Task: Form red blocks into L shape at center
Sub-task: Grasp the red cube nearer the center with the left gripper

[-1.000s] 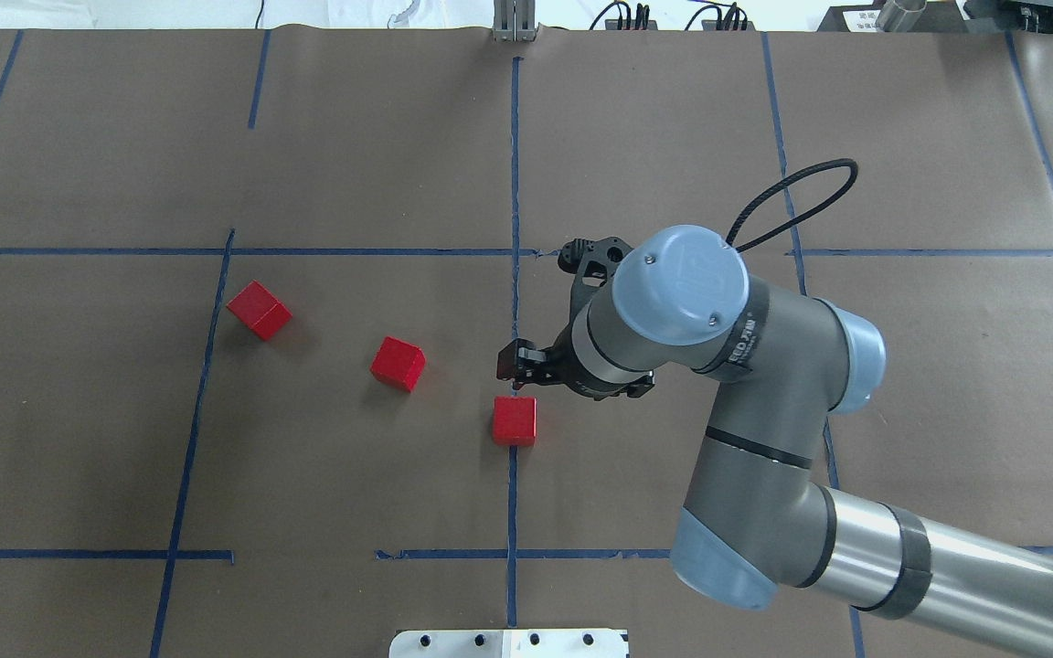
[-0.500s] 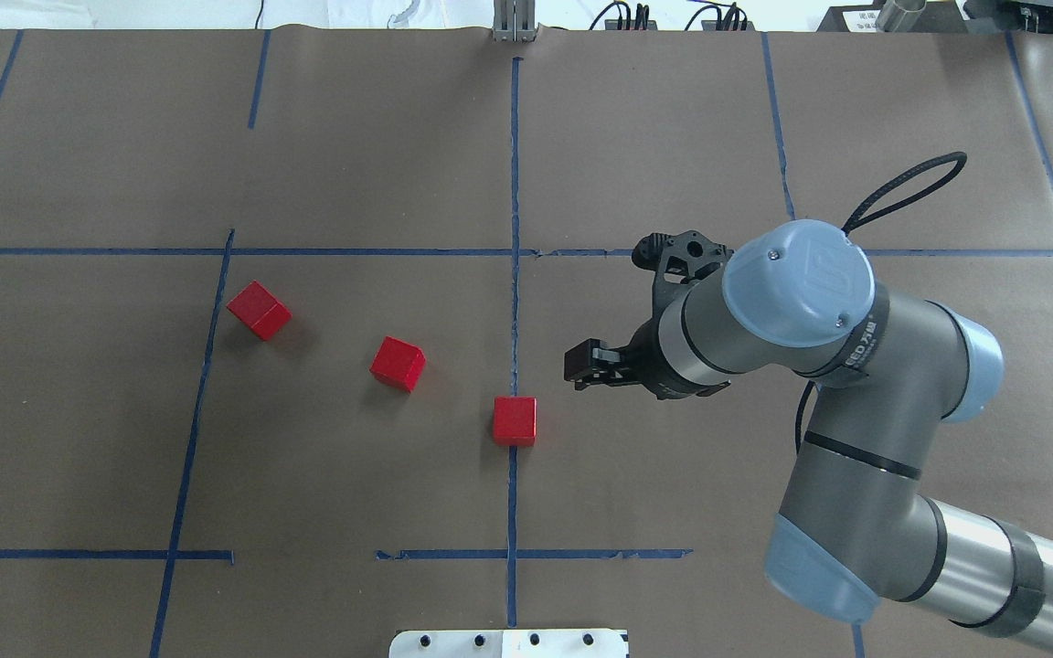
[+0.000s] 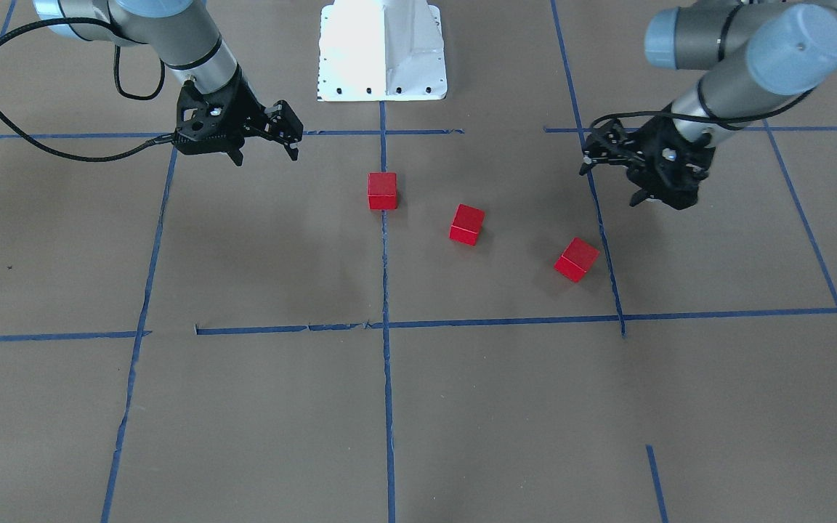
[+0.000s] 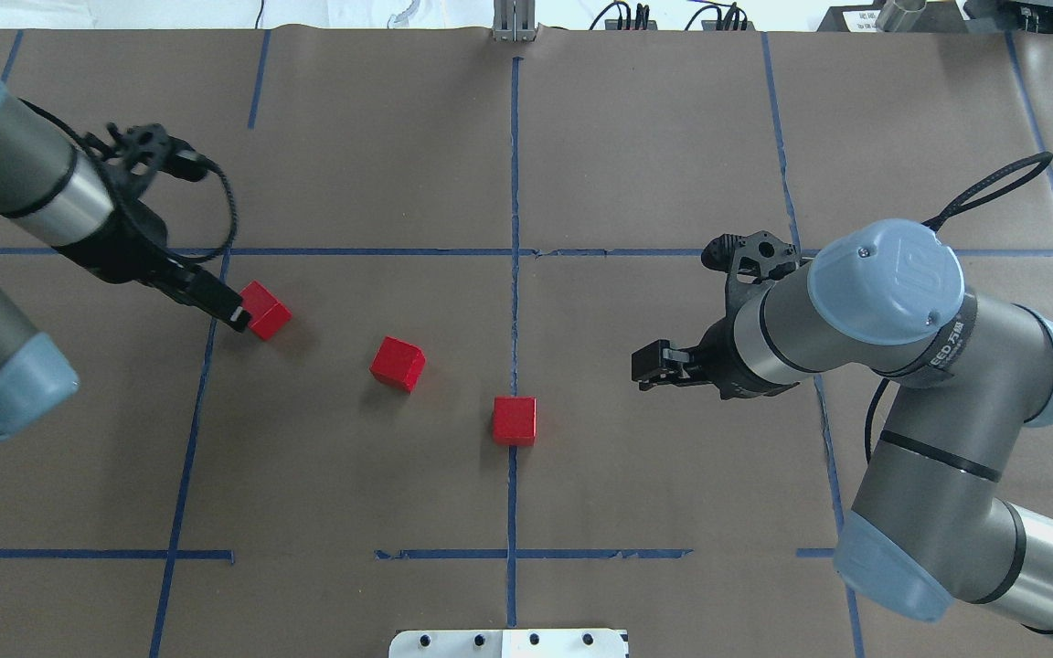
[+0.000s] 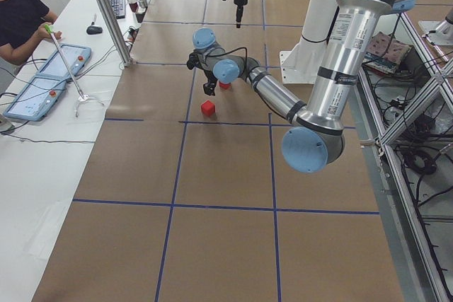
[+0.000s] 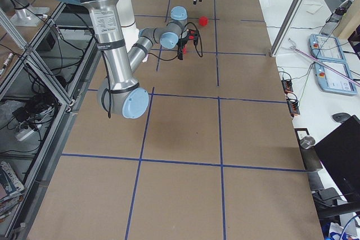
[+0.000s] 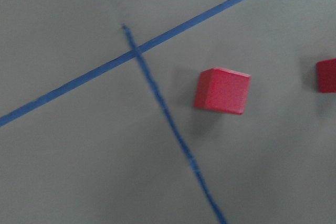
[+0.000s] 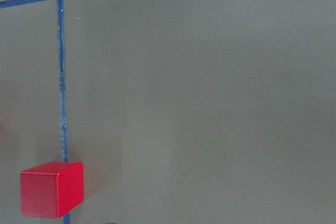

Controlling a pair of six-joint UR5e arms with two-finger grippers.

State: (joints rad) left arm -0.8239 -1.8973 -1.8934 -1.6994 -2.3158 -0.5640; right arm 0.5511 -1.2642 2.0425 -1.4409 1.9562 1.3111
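Observation:
Three red blocks lie apart in a slanting row on the brown paper: the left block [image 4: 259, 310] [image 3: 577, 259], the middle block [image 4: 398, 363] [image 3: 467, 224], and a block on the centre tape line [image 4: 515, 420] [image 3: 382, 190]. My left gripper [image 4: 236, 316] [image 3: 591, 154] hangs above the paper, just left of the left block, and looks open and empty. My right gripper [image 4: 641, 373] [image 3: 288, 134] is open and empty, well to the right of the centre-line block. The left wrist view shows the left block [image 7: 222, 90]. The right wrist view shows the centre-line block [image 8: 51, 189]. Neither wrist view shows fingers.
Blue tape lines [image 4: 515, 274] divide the brown paper into grid squares. The white robot base plate [image 4: 508, 642] sits at the near edge. A cable loops from each wrist. An operator with tablets sits beyond the table's far side [image 5: 21, 26].
My right arm has drawn back to the right, away from the centre-line block. My left arm has come in from the left to the left block. The blocks have not moved.

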